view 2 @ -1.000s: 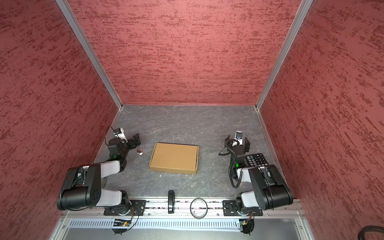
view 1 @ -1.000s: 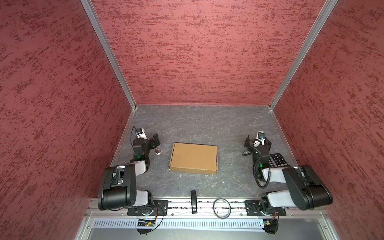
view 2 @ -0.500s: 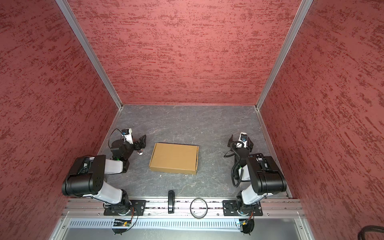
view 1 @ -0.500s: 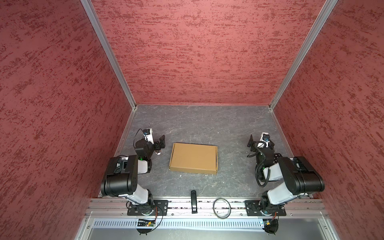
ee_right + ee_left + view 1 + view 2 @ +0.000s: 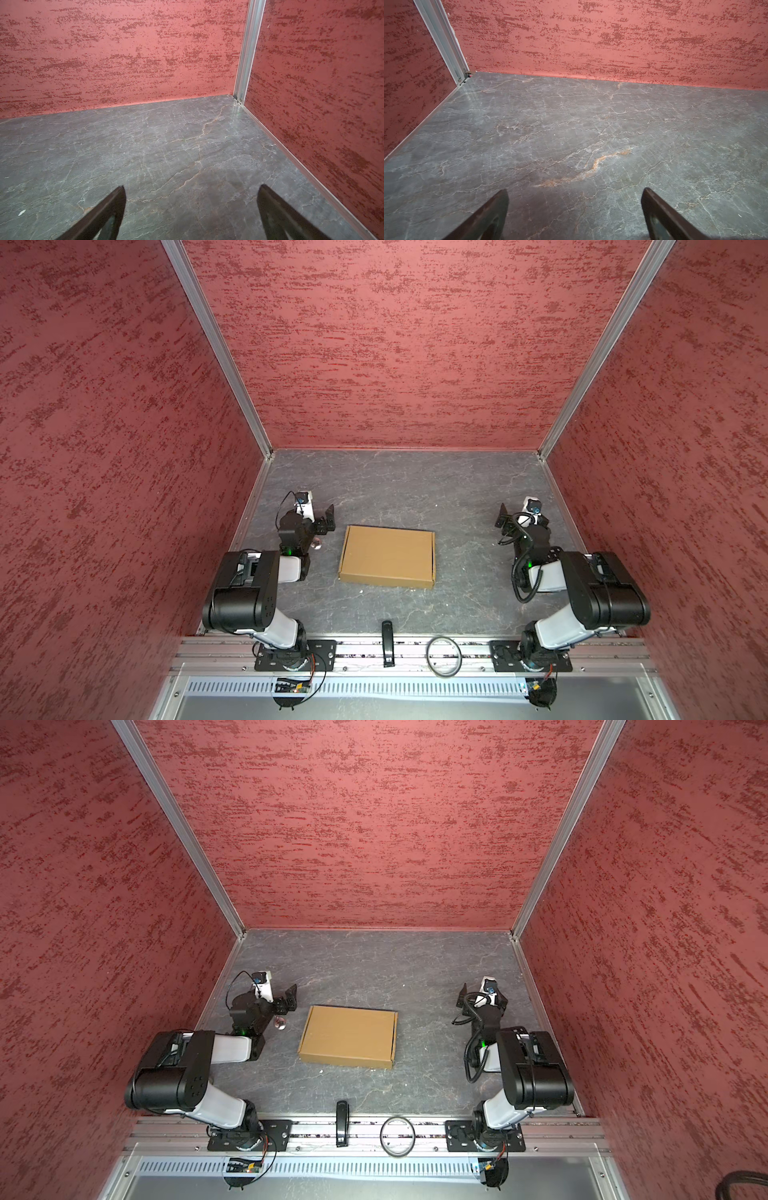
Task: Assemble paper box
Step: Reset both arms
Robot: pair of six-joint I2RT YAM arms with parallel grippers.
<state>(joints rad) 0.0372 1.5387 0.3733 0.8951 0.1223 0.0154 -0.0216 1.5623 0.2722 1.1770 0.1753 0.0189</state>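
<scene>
The grey marbled tabletop (image 5: 415, 485) fills the lower middle of a top view. The paper box (image 5: 387, 556), folded into a shallow closed rectangle, lies flat at its centre, and neither arm touches it. The left gripper (image 5: 574, 193) sits near the box's upper left corner and the right gripper (image 5: 191, 190) well apart at frame right, both spread wide over bare tabletop, holding nothing.
</scene>
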